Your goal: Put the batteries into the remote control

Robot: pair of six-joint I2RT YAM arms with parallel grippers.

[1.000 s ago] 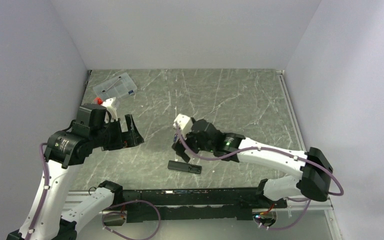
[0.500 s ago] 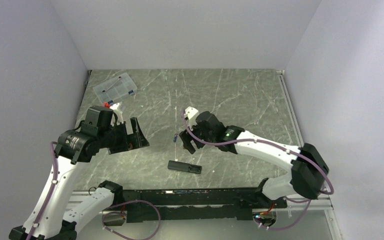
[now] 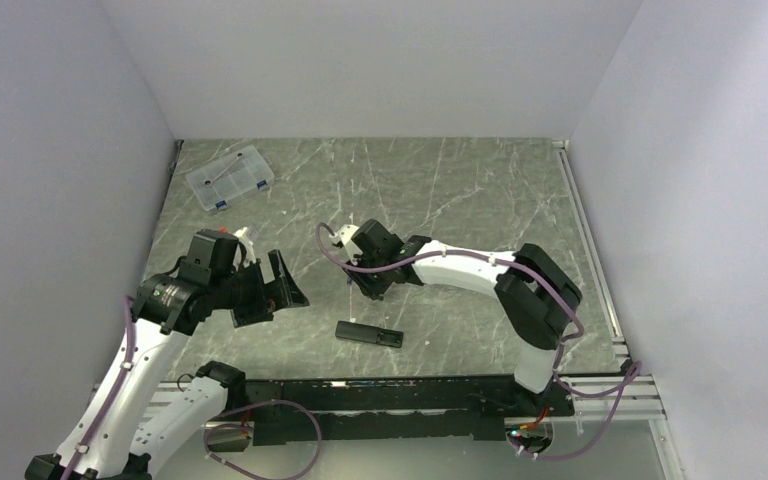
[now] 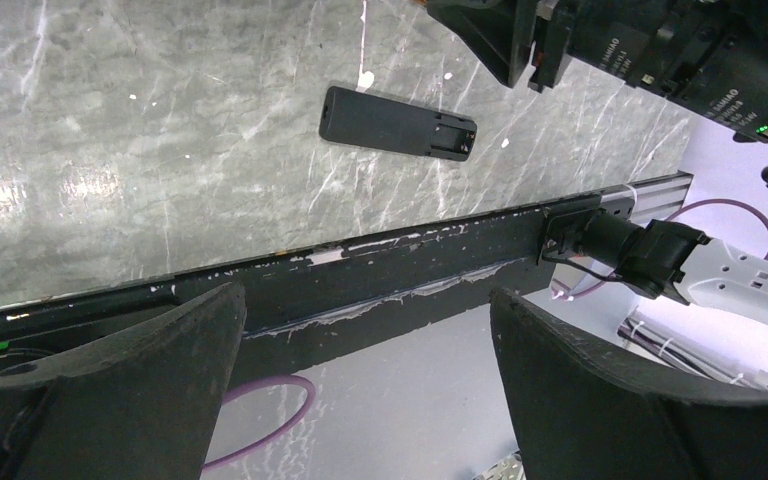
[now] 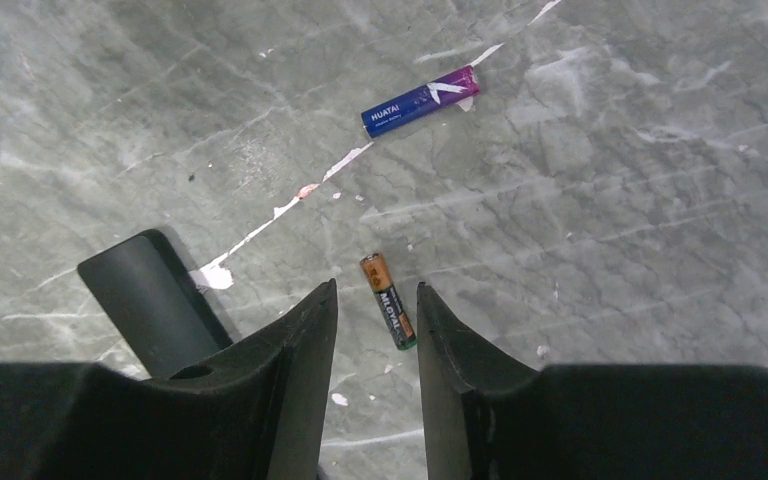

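Right end effector [image 5: 375, 292] is closing, jaws framing the gold-ended battery [image 5: 388, 300] on the tabletop [image 5: 610, 200], apparently aligned to grasp it.

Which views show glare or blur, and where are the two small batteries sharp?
Left wrist: glare patch on the grey marble tabletop; the left end effector looks soft-edged. Right wrist: the blue-purple cylindrical battery and black-and-copper cylindrical battery are sharp, labels visible. Top external: even light.

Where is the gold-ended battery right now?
Right wrist view: the gold-ended battery lies on the table between the right gripper's closing fingers, the blue battery beyond.
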